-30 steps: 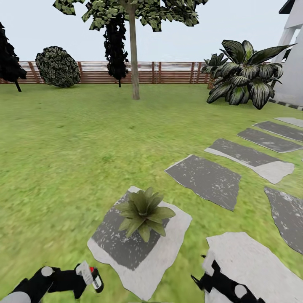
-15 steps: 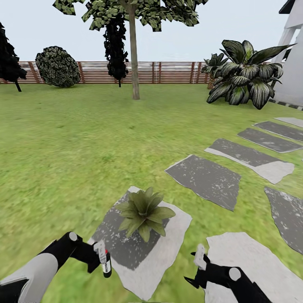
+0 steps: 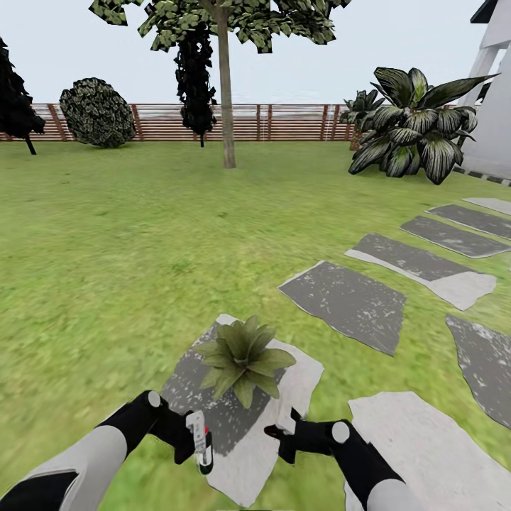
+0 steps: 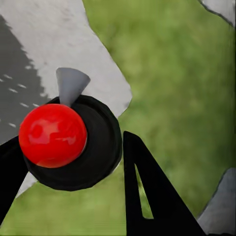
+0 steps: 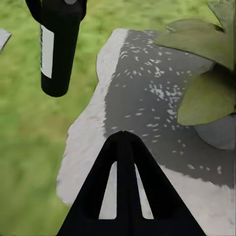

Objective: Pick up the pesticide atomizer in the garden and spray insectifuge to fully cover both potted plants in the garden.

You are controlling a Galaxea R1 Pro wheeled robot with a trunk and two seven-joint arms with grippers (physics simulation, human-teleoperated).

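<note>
My left gripper (image 3: 190,444) is shut on the pesticide atomizer (image 3: 201,446), a slim white and black sprayer with a red mark, held upright over the near edge of a stepping stone (image 3: 284,415). One potted plant (image 3: 243,358), a green rosette, stands on that stone just beyond both grippers. My right gripper (image 3: 279,430) hovers shut and holding nothing to the atomizer's right. The left wrist view looks down on the atomizer's red knob (image 4: 53,135), with a black finger (image 4: 147,196) on each side of its black body. In the right wrist view the atomizer (image 5: 59,46) hangs beyond my joined right fingers (image 5: 123,187), near the plant's leaves (image 5: 204,78) and grey pot (image 5: 219,132).
More grey stepping stones (image 3: 348,301) run off to the right toward the white house (image 3: 497,113). A tree trunk (image 3: 227,92), a round bush (image 3: 97,112) and a big striped-leaf plant (image 3: 415,124) stand before the brown slatted fence (image 3: 284,122). Open lawn (image 3: 106,270) lies to the left.
Both arms have reached forward and inward toward the plant's stone. The atomizer moved right and up, now upright over the stone's edge; the right gripper moved left toward it.
</note>
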